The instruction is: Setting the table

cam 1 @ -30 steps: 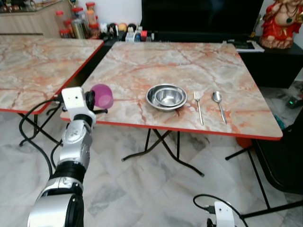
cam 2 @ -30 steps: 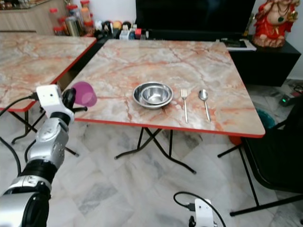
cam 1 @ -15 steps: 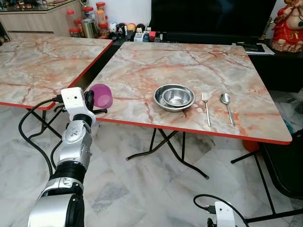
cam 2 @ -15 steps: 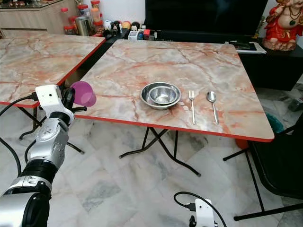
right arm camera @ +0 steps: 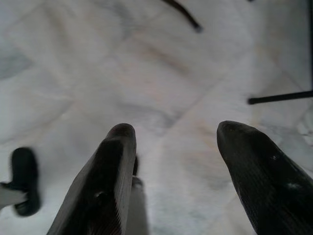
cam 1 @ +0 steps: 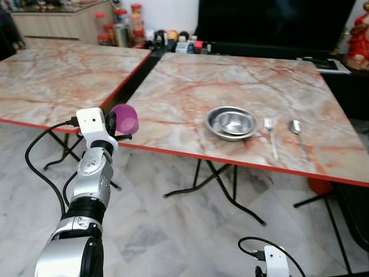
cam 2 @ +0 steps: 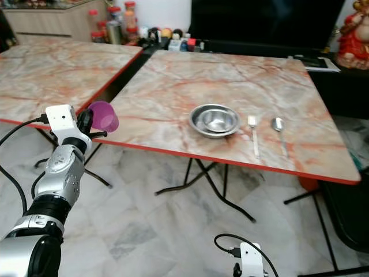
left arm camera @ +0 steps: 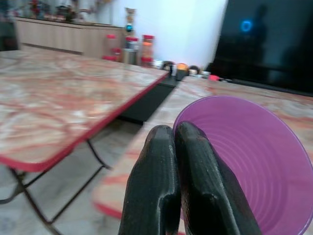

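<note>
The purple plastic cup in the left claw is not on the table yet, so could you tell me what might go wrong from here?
1. The left claw pinches only the rim of the purple plastic cup, which is tipped on its side, so it may slip.
2. The cup is above the red-edged marble table near its edge, so it could knock the edge.
3. Set down tilted, it may roll toward the steel bowls.

Bright even indoor light, soft shadows, wrist views blurred, perhaps by motion
</note>
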